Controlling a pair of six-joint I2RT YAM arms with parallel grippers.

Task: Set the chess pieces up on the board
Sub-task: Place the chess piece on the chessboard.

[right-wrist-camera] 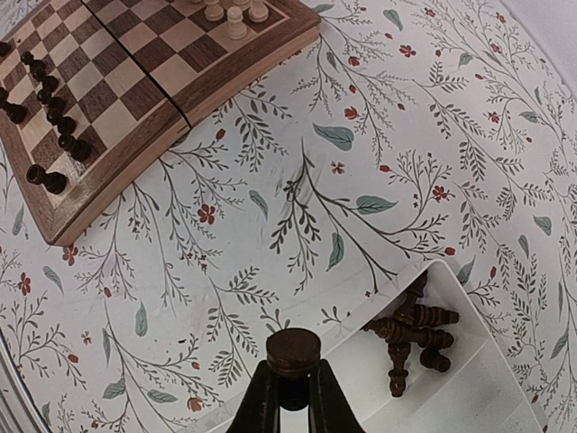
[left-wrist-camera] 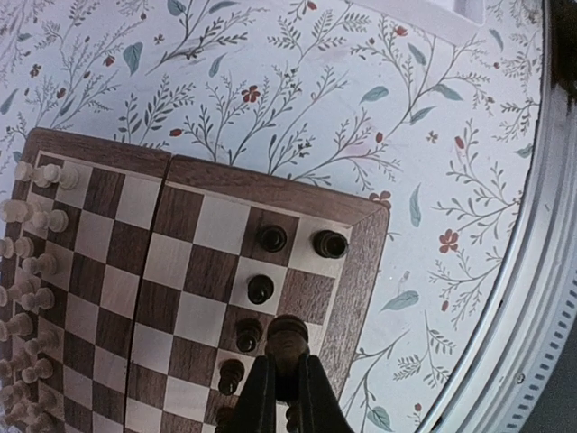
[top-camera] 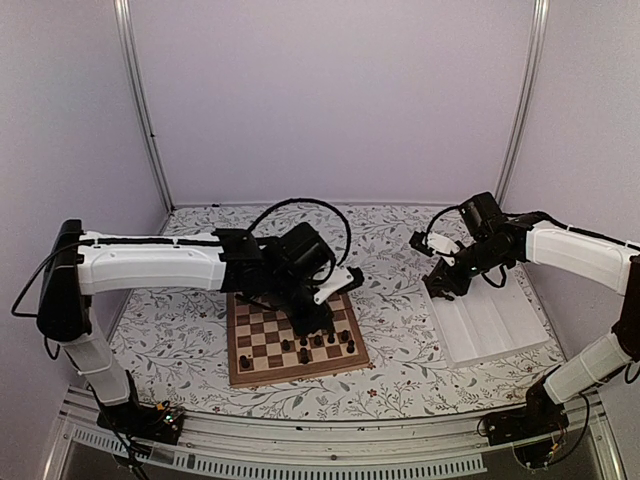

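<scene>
**Left gripper (left-wrist-camera: 288,365) and right gripper (right-wrist-camera: 291,383) each clamp a dark chessman**
I hold the left piece (left-wrist-camera: 287,336) over the board's (left-wrist-camera: 362,271) edge row for placing. The right piece (right-wrist-camera: 293,352) hangs by the tray (right-wrist-camera: 514,388), next in line.

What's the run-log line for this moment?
left claw: shut on dark chessman, above board edge | right claw: shut on second dark chessman, above tray corner | loose dark chessmen: heaped in tray
</scene>
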